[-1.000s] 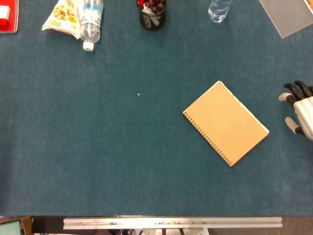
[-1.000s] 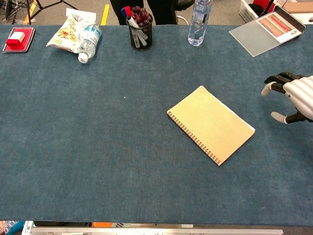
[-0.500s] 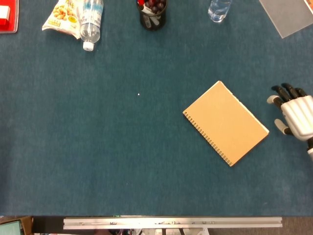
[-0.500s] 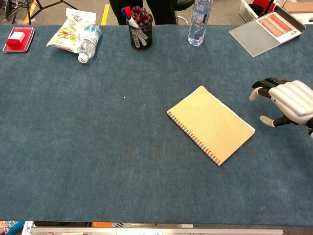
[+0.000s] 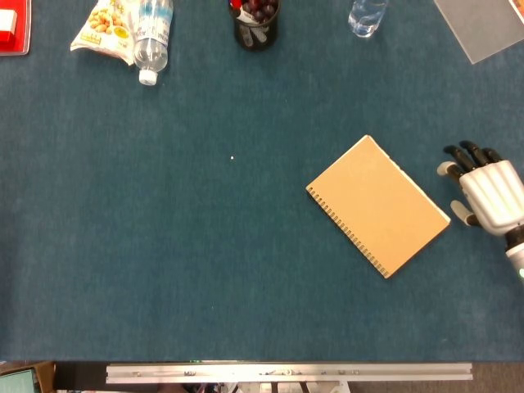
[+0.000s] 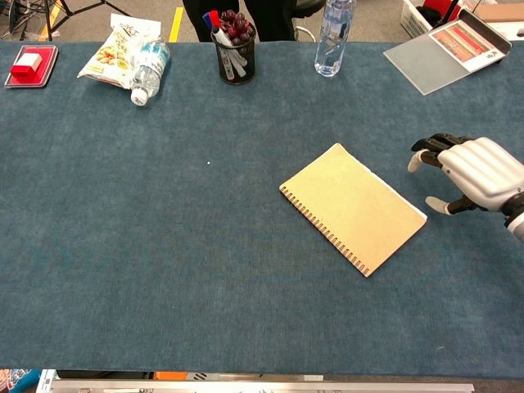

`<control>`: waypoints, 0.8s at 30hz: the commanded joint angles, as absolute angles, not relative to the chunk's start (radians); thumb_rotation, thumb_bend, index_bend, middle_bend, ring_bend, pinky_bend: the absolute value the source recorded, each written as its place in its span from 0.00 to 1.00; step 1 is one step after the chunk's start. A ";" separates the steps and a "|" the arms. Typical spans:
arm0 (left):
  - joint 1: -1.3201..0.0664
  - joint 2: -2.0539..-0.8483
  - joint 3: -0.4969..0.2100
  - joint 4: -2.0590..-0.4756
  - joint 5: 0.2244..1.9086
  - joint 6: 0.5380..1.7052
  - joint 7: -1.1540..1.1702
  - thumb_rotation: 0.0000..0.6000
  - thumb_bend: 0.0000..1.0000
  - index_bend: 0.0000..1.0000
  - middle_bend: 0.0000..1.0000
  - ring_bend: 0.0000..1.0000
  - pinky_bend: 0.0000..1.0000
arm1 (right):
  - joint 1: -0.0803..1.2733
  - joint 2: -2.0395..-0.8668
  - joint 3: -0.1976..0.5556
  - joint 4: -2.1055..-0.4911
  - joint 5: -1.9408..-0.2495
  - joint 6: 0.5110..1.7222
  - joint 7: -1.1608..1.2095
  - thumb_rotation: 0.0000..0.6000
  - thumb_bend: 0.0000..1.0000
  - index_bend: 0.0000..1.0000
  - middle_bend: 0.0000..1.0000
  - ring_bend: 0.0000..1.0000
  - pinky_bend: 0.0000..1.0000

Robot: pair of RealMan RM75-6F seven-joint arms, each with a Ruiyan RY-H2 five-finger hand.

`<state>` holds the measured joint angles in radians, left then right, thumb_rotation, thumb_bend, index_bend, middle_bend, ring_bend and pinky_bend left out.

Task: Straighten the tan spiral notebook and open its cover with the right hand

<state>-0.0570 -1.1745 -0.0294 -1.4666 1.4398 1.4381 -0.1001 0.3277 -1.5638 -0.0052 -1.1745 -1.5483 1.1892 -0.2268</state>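
Right hand, fingers apart and empty, hovers just beside the closed, skewed tan spiral-bound card notebook. Approach step; next, contact its edge to square it.

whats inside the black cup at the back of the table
The cup holds markers, one with a red cap and one with a blue cap, plus dark red round things on top. Their lower parts are hidden by the cup wall.

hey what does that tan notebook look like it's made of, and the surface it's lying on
The tan notebook: cover looks like matte kraft card, flat brown with no shine or print; its spiral binding seems thin wire, probably metal, the finish too small to tell. The table appears covered in blue felt or short-pile cloth, with a mottled, non-reflective texture.
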 commanded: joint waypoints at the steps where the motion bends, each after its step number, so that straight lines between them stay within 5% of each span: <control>1: -0.057 -1.175 -0.029 -1.465 1.440 1.437 -0.101 1.00 0.36 0.25 0.06 0.11 0.28 | 0.330 -1.567 -0.007 -1.171 -1.549 1.188 -0.227 1.00 0.23 0.36 0.21 0.15 0.29; 24: -0.055 -1.175 -0.031 -1.459 1.436 1.432 -0.113 1.00 0.36 0.25 0.06 0.11 0.28 | 0.339 -1.592 -0.026 -1.163 -1.558 1.179 -0.212 1.00 0.23 0.36 0.21 0.15 0.29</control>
